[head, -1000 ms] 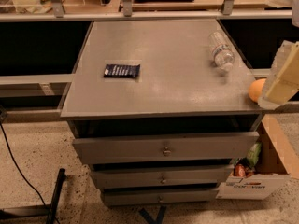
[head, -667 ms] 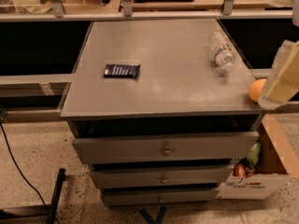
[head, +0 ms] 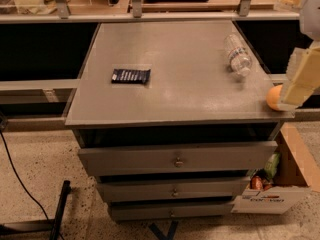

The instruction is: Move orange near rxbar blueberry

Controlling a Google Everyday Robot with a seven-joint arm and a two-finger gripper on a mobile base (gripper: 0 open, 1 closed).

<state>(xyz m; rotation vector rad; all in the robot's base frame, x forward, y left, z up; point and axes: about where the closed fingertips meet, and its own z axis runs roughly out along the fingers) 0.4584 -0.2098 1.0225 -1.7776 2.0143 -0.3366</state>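
One orange (head: 273,97) is sitting at the table's (head: 190,89) 4 o'clock corner, with the gripper (head: 291,95) near it; whether it is gripping cannot be told. Reaching or grasping step, likely. Next move is calling for grasping, if not yet done, then carrying toward 9 o'clock, beside the rxbar (head: 130,75).

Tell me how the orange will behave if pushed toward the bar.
Round, so the orange will probably roll rather than slide. It sits at a front corner of the cabinet top, so it could drop off. Whether the gripper would steady it cannot be told.
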